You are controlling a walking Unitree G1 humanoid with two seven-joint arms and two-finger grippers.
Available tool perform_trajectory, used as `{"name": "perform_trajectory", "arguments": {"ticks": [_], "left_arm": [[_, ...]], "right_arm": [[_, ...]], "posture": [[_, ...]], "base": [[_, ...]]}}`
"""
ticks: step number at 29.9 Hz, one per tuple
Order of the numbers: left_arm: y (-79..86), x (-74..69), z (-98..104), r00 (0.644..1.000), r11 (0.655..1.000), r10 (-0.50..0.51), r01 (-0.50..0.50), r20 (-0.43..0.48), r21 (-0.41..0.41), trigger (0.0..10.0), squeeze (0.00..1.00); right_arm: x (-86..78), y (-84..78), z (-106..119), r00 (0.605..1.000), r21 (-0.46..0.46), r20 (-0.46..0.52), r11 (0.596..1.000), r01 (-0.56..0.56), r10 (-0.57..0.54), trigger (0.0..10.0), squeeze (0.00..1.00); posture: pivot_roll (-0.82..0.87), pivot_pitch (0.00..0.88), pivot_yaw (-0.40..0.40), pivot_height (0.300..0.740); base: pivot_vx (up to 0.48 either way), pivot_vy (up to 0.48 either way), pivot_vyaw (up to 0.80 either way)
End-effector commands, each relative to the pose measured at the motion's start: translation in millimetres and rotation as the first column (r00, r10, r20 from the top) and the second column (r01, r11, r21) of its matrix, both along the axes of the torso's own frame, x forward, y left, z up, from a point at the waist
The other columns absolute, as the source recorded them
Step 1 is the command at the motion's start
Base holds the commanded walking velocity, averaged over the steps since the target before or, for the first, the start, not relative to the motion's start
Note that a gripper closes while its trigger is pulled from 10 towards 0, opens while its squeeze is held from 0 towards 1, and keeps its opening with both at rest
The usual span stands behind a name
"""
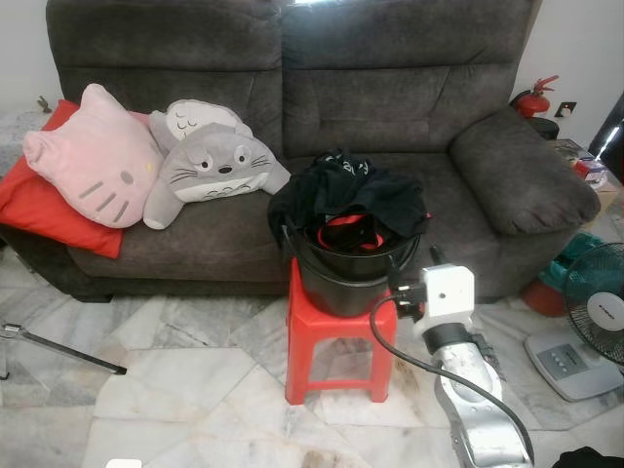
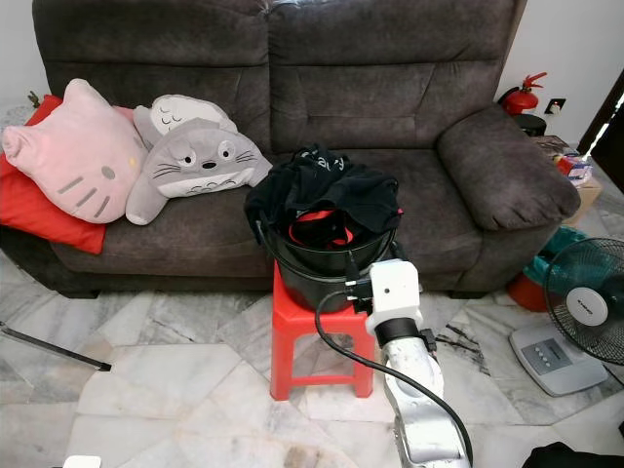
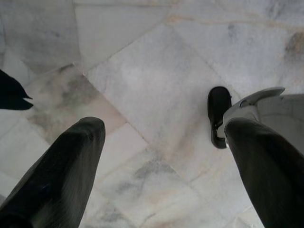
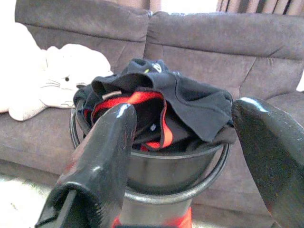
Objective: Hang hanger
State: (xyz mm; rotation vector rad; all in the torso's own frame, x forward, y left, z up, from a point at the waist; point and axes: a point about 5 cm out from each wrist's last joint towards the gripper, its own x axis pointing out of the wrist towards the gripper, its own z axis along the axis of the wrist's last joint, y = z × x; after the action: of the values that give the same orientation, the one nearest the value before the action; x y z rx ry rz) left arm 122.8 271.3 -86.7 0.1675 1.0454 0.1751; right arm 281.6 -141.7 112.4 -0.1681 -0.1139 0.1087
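One black bucket (image 1: pixel 343 275) sits on a red stool (image 1: pixel 331 336) against the front edge of the grey sofa (image 1: pixel 390 88), heaped with black clothing (image 1: pixel 351 190) trimmed in red. No hanger can be made out; a pale sliver in the heap, seen from the right wrist, might be part of one, but I cannot tell. Right gripper (image 4: pixel 185 156) is level with the bucket's near rim, fingers wide apart, not touching anything. Left gripper (image 3: pixel 161 166) hangs idle over the marble floor (image 3: pixel 156 80), fingers also spread. Good practice, I'd judge: come in above the rim, go for the stiff part rather than loose cloth, and lift slowly so the stool stays put.
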Motion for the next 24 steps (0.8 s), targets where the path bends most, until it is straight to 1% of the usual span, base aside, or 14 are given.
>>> {"name": "perform_trajectory", "arguments": {"ticks": [1, 4, 6, 14, 24], "left_arm": [[0.5, -5.3, -1.8, 1.000, 1.000, 0.013, -0.014, -0.021, -0.010, 10.0, 0.00], [0.8, -6.1, -1.9, 1.000, 1.000, 0.012, -0.013, -0.023, -0.010, 10.0, 0.00], [2.8, -10.1, -2.4, 0.999, 1.000, 0.015, -0.015, -0.030, -0.007, 10.0, 0.00], [9.2, -18.2, -2.0, 0.999, 1.000, 0.008, -0.008, -0.045, 0.001, 10.0, 0.00], [11.5, -22.4, -2.2, 0.998, 1.000, -0.009, 0.009, -0.061, 0.002, 10.0, 0.00]], "right_arm": [[0.7, -2.0, 7.2, 1.000, -0.003, 0.022, 1.000, 0.008, -0.008, 10.0, 0.00], [0.0, -2.3, 7.0, 1.000, -0.002, 0.022, 1.000, 0.011, -0.011, 10.0, 0.00], [-0.4, -2.6, 6.0, 1.000, -0.003, 0.019, 1.000, 0.012, -0.012, 10.0, 0.00], [0.1, 0.4, 6.1, 1.000, 0.001, 0.017, 1.000, 0.006, -0.006, 10.0, 0.00], [-0.6, -0.2, 7.0, 1.000, 0.001, 0.021, 1.000, 0.009, -0.009, 10.0, 0.00]], "posture": [[-0.04, 0.000, 0.033, 0.716], [-0.04, 0.000, 0.035, 0.716], [-0.04, 0.000, 0.036, 0.716], [-0.04, 0.000, 0.039, 0.716], [-0.05, 0.000, 0.047, 0.716]], "base": [[0.277, 0.000, 0.00], [0.281, 0.000, 0.00], [0.285, 0.000, 0.00], [0.293, 0.000, 0.00], [0.295, 0.000, 0.00]]}}
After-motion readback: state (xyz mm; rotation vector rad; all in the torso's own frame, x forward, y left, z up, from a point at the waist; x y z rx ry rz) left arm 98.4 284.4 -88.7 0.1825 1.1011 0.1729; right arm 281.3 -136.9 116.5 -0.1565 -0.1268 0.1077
